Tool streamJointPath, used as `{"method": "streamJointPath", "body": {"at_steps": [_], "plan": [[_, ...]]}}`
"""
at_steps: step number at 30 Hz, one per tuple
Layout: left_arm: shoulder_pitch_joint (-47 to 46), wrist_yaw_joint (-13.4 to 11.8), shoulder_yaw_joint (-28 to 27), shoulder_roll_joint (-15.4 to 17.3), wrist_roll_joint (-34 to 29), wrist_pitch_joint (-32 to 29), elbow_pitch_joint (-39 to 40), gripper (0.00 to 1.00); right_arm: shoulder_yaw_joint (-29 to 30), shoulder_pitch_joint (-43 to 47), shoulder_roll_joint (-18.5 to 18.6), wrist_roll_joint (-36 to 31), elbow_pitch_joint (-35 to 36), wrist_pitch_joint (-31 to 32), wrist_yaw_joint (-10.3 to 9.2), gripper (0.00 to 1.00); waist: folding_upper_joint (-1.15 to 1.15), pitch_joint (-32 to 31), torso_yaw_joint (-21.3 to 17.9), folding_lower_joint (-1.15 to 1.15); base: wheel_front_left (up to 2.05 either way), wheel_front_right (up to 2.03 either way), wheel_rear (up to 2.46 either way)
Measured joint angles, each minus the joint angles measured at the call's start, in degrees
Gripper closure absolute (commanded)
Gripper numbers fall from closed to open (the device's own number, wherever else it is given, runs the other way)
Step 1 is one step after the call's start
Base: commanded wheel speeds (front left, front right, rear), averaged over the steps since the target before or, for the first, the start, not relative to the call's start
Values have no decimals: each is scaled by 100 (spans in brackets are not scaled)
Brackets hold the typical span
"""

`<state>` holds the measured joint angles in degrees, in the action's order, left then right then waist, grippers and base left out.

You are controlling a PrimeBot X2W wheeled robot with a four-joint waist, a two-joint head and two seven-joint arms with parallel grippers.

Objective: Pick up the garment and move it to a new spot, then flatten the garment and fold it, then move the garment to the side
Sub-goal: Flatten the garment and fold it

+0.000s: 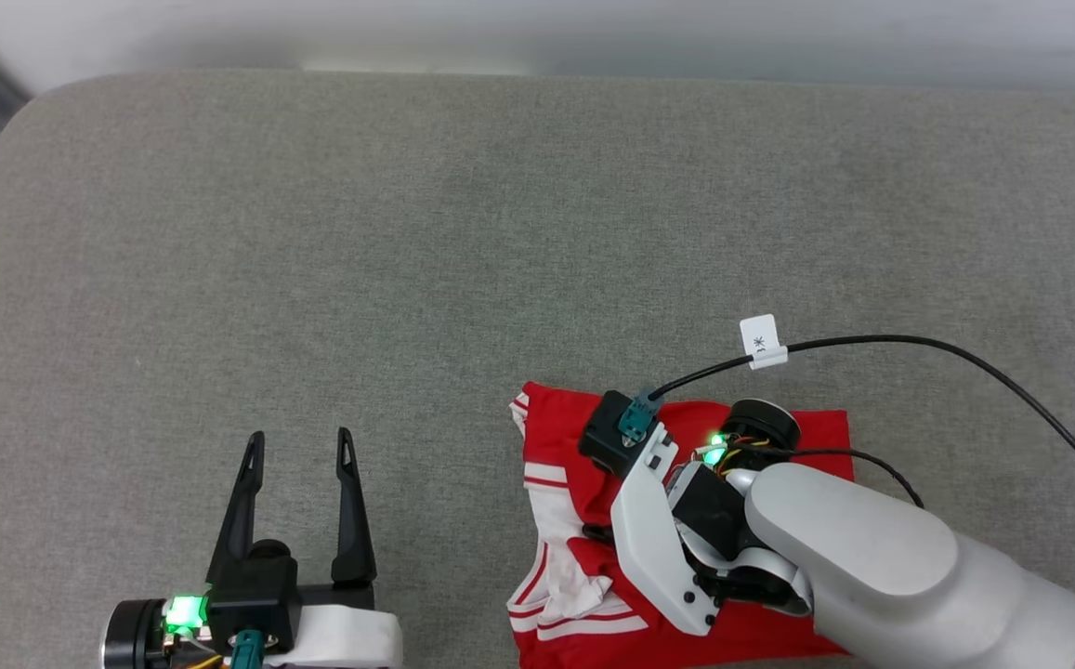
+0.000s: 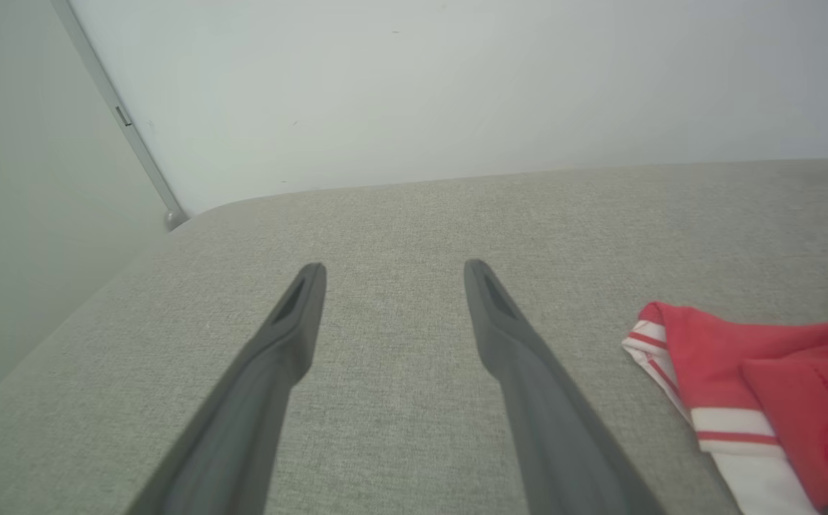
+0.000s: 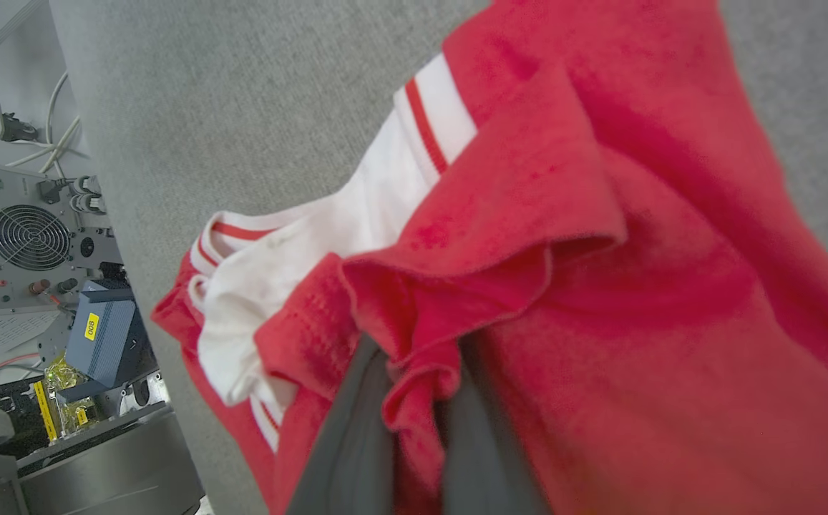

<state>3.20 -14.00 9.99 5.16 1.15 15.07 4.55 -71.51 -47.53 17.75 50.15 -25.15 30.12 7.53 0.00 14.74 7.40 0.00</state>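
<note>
two pincers, doing different jobs.

right pincer (image 3: 419, 372): clamped shut on a bunched ridge of red cloth. in the right wrist view the fabric puckers up between the two dark fingers, so the grip is on a gathered fold, not a flat edge. likely why: a pinch through several layers should carry the whole bundle together instead of peeling off the top layer.

the garment (image 1: 560, 418): red jersey shirt, white sleeve with red stripes showing on its left side. it lies in a compact, rumpled heap on the grey fabric-covered tabletop (image 1: 314, 232), at the near edge and right of centre, under the right forearm (image 1: 853, 548). lettering and number not visible.

left pincer (image 1: 300, 437): jaws wide apart, holding nothing. it hovers over bare tabletop well apart from the shirt, fingers pointing away from the robot. probably parked there to stay clear of the cloth.

black cable with white tag (image 1: 763, 342) arcs over the shirt's far edge; it could catch the cloth.

judgement: a one-handed lift or drag is in hand. whether folding is done, i cannot tell.
</note>
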Motion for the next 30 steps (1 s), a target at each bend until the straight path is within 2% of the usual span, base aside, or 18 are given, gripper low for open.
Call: {"method": "streamJointPath", "body": {"at_steps": [1,2,3,4,8,10,12,16,19,23,26,30], "plan": [[1,1,-22,-1,1,0,-13,0,-33,-27,3,26,19,-120,0,100,0,-17,-16,0,0,0,0],[2,7,-41,-2,1,0,-33,0,-48,-30,30,49,40,-310,0,71,0,-42,-29,0,0,0,0],[4,16,-49,-2,1,0,-56,0,-53,-35,69,71,67,-508,-1,9,0,-77,-37,0,0,0,0],[15,16,-65,-1,1,0,-66,0,-73,-62,142,27,149,-693,-1,0,0,-119,-45,0,0,0,0],[151,15,-130,14,1,-1,-80,0,57,-191,593,-164,501,-1541,-2,0,0,-310,-120,0,0,0,0],[211,13,-163,21,1,0,-67,0,324,-180,800,-304,631,-2040,-1,0,0,-412,-178,0,0,0,0],[283,12,-204,33,2,0,-54,0,748,-149,985,-559,658,-2570,-1,0,0,-501,-254,0,0,0,0],[370,14,-270,60,1,0,-5,0,1984,221,1148,-1228,463,-3630,-2,0,0,-641,-414,0,0,0,0],[425,20,-293,76,1,0,30,0,2902,705,1070,-1780,275,-4169,-2,0,0,-724,-521,0,0,0,0],[477,44,-282,89,-29,0,41,0,4233,1447,828,-2530,231,-4442,-2,0,0,-833,-605,0,0,0,0],[491,47,-276,89,-47,0,48,0,5172,2134,555,-2984,501,-4500,-2,0,0,-893,-639,0,0,0,0],[575,48,-287,88,-40,-1,66,0,6168,3043,46,-3591,1329,-4521,-2,0,0,-959,-679,0,0,0,0]]}}
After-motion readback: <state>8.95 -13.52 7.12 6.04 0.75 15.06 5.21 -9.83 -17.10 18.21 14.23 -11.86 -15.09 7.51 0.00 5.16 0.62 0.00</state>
